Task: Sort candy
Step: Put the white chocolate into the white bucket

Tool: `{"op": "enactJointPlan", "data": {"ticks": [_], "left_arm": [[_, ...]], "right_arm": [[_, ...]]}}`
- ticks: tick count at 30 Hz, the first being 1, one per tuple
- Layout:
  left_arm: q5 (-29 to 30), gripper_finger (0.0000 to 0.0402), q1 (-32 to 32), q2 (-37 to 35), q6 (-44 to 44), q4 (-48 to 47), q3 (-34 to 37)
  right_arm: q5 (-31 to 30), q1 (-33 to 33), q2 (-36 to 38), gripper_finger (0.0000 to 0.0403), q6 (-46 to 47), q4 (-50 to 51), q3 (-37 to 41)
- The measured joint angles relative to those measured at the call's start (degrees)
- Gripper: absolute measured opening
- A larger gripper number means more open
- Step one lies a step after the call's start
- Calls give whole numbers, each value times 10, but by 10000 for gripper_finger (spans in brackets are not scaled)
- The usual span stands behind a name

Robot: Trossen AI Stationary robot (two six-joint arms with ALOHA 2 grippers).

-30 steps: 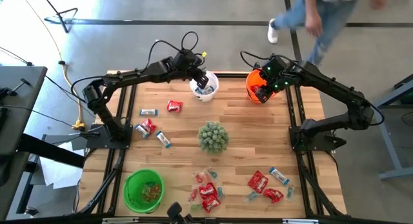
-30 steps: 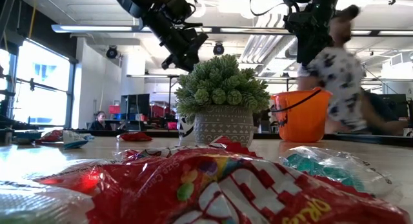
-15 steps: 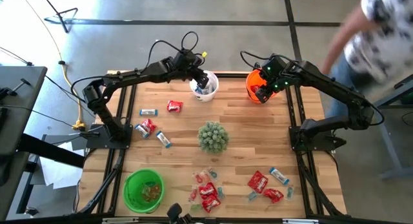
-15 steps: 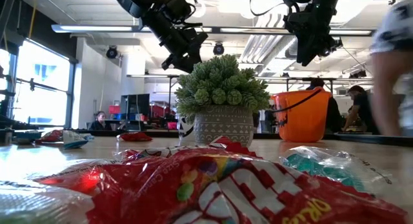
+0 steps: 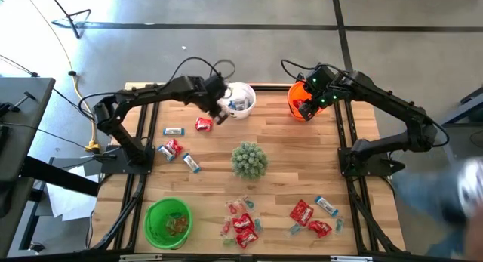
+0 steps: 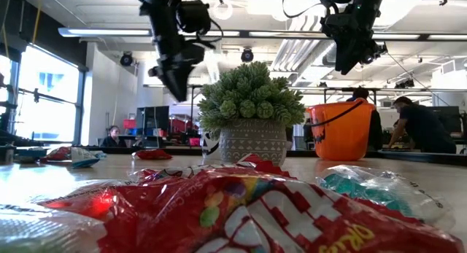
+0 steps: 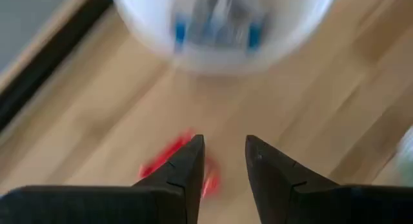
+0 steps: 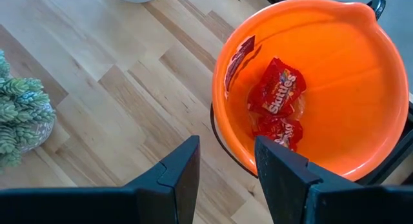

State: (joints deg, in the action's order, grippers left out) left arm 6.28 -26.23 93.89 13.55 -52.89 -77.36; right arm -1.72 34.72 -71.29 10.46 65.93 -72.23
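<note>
While sorting is only partly done, these points matter:

Left gripper: the left gripper [image 5: 219, 113] hangs just left of the white bucket [image 5: 241, 100], above the red packet [image 5: 204, 124] on the table; its fingers stand apart with nothing between them, as the left wrist view shows.
Right gripper: the right gripper [image 5: 309, 105] waits over the orange bucket [image 5: 301, 101] at the far right, jaws apart and empty.
Sorted so far: blue-and-white wrappers [image 7: 219, 24] lie in the white bucket, red packets [image 8: 277, 98] in the orange one, small pieces in the green bucket [image 5: 168, 222] at the near left.
Loose candy: a few pieces lie at the left of the table [image 5: 377, 141] near the left arm's base; a larger scatter [image 5: 243, 224] lies along the near edge, right of the green bucket.
Likely next step: a grasp on the red packet, I judge.
Risk, packet: a shiny flat wrapper may slide from under the fingertips if they close off-centre.
Risk, bucket: the light white bucket is close by; a sideways sweep could knock it.
Risk, colour: red belongs in the orange bucket, across the left arm's reach; a short drop would mis-sort it.
Risk, plant: the potted plant [image 5: 248, 160] mid-table blocks low crossings.
</note>
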Motion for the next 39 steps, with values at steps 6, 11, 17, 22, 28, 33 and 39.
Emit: {"op": "enactJointPlan", "data": {"ticks": [6,11,17,22,28,33,39], "left_arm": [[23,97,32,0,52,-163,0],[10,97,75,-3,127,-208,42],[-1,97,143,-14,264,-158,125],[-9,97,191,-30,424,-96,185],[-13,97,247,-37,622,-53,224],[-12,97,301,-38,774,-31,236],[-11,97,366,-38,931,-15,238]], "right_arm": [[0,0,0,144,0,0,0],[0,0,0,144,0,0,0],[0,0,0,144,0,-3,0],[0,0,0,144,0,-5,0],[0,0,0,144,0,-6,0],[0,0,0,144,0,-6,0],[0,0,0,144,0,-6,0]]}}
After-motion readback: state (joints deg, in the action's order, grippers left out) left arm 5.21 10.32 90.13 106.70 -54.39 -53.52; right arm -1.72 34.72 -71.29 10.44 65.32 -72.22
